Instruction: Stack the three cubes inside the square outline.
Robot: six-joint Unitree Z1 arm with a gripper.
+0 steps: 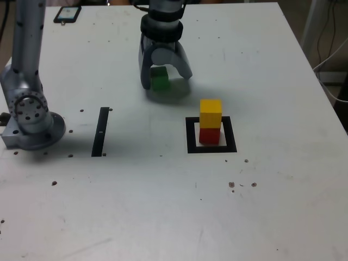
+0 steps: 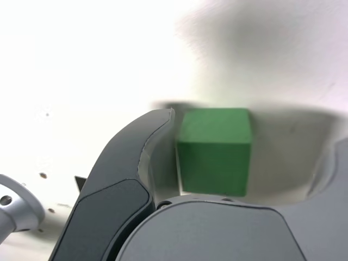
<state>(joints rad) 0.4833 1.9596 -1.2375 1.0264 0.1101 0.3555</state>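
While the jaws stand spread, the green cube (image 1: 160, 80) sits between them; one jaw's inner face nearly touches it.

The green block (image 1: 160, 80) fills part of the gap inside the gripper (image 1: 166, 76); bare worktop (image 1: 261, 65) surrounds it, with the yellow-on-red stack (image 1: 210, 122) standing nearer the camera.

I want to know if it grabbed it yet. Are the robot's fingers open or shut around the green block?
Open. The fingers stand spread on either side of the green block, and the wrist view shows a gap beside the block.
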